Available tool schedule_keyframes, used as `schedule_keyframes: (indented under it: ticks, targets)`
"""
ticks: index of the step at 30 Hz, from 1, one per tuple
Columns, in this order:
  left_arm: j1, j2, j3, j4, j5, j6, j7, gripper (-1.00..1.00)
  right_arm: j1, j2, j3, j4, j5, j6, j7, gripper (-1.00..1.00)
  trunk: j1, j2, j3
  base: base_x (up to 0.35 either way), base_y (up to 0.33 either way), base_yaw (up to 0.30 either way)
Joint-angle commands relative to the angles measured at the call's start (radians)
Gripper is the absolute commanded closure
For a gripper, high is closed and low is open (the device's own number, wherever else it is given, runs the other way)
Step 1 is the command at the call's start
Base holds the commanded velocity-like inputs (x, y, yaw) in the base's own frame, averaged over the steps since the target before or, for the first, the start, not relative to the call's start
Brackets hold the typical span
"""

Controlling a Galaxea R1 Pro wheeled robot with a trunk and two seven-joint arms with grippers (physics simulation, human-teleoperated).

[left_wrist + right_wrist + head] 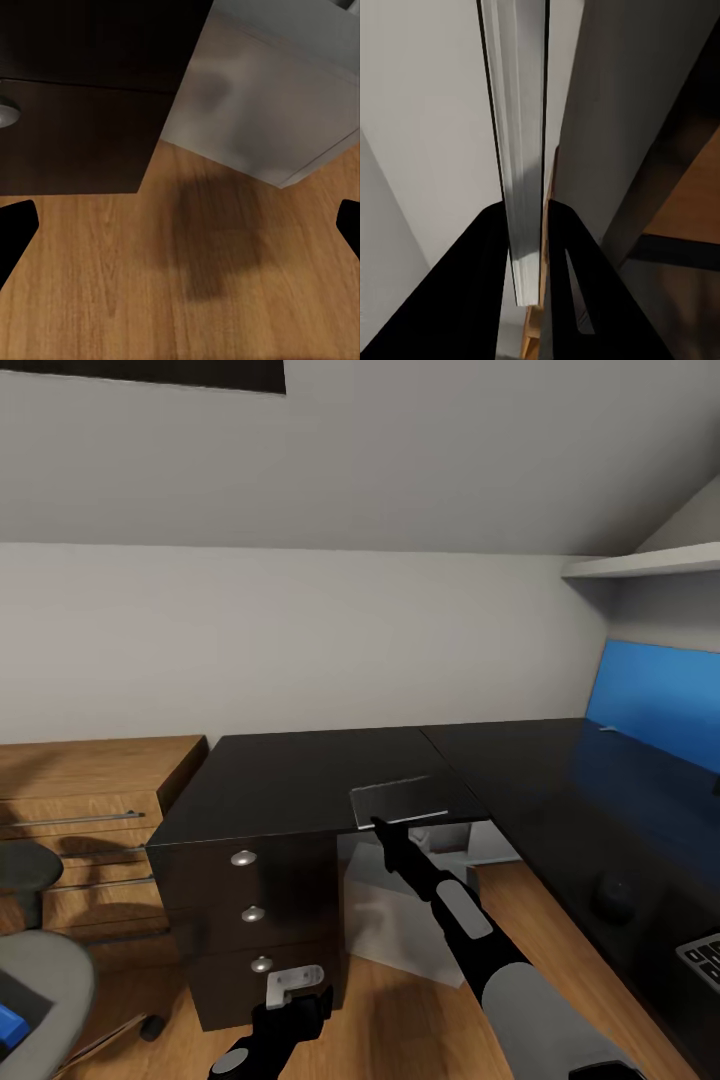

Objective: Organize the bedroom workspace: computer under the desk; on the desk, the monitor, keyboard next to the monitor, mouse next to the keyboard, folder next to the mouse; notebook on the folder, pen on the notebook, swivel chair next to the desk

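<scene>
My right gripper [385,825] is shut on the notebook [400,800], a thin dark grey rectangle held flat just over the front edge of the black desk [300,780]. In the right wrist view the fingers [472,285] pinch its pale edge [521,150]. Low in front of the drawer unit [250,920], my left gripper [290,1000] is open and holds nothing. The light grey computer [395,920] stands on the floor under the desk, also seen from the left wrist [262,97]. The swivel chair [45,980] at lower left carries the blue folder [10,1022]. The keyboard [705,957] lies at the desk's right end.
A low wooden chest of drawers stands left of the desk against the wall. A blue wall panel [655,700] runs behind the desk's right wing under a white shelf [650,563]. A small dark rounded shape [612,901], perhaps the mouse, lies near the keyboard.
</scene>
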Motion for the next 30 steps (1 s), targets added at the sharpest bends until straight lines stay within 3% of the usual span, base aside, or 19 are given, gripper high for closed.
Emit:
schedule_keyframes:
  ticks: [1,9,13,19,25,30]
  targets:
    - [-0.001,0.001,-0.003,-0.002,0.007,0.002,0.008,-1.0,-0.001,0.0,0.001,0.001,-0.018,0.003,0.003,1.0,0.0,-0.001,-0.001,0.0,0.0,0.0]
    - [-0.001,0.003,0.003,-0.004,0.004,-0.001,0.006,-1.0,-0.001,0.001,0.001,0.0,-0.074,0.001,0.001,1.0,0.0,-0.001,-0.001,0.0,0.0,0.0]
    - [-0.001,0.003,0.005,-0.006,0.004,-0.001,0.006,-1.0,-0.001,0.001,0.002,0.0,-0.078,0.001,0.0,1.0,0.0,-0.001,-0.001,0.0,0.0,0.0]
    - [-0.001,0.002,0.004,-0.008,0.003,-0.001,0.01,-1.0,-0.001,0.001,0.0,0.0,-0.079,0.001,0.0,1.0,0.023,-0.043,-0.02,0.0,0.0,0.0]
    - [-0.001,0.001,0.003,-0.007,0.003,-0.001,0.011,-1.0,-0.001,0.0,-0.001,0.0,-0.081,0.001,0.0,1.0,0.023,-0.043,-0.02,0.0,0.0,0.0]
    - [-0.001,0.001,-0.003,-0.007,-0.001,0.0,0.013,-1.0,-0.001,0.0,-0.002,0.0,-0.081,0.001,-0.001,1.0,0.042,-0.078,-0.036,0.0,0.0,0.0]
